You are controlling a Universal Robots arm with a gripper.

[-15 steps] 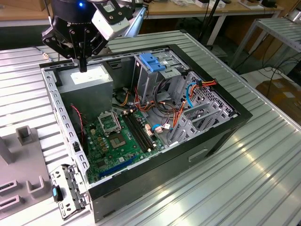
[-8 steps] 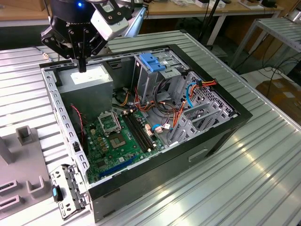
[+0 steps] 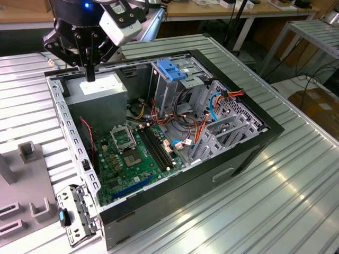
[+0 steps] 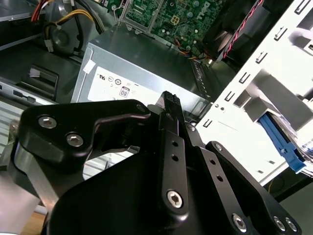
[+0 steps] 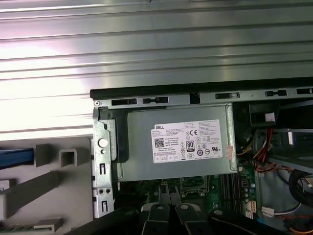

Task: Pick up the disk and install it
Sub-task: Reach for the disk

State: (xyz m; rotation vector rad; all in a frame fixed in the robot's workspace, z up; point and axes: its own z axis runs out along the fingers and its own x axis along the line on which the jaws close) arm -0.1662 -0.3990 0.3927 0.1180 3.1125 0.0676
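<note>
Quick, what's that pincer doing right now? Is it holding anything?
Pincer: closed, holding nothing, above the power supply.

Gripper [image 3: 91, 71]: matte black, linked bars.
Screws [image 4: 174, 198]: silver hex-socket heads.
Wrist box [image 3: 121, 24]: white-grey, at one o'clock from the gripper.
Light [image 3: 86, 5]: blue dot.

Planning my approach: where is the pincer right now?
In the exterior view, the pincer hangs at the upper left, over the grey power-supply box inside the open computer case, left of the blue latch piece.
</note>
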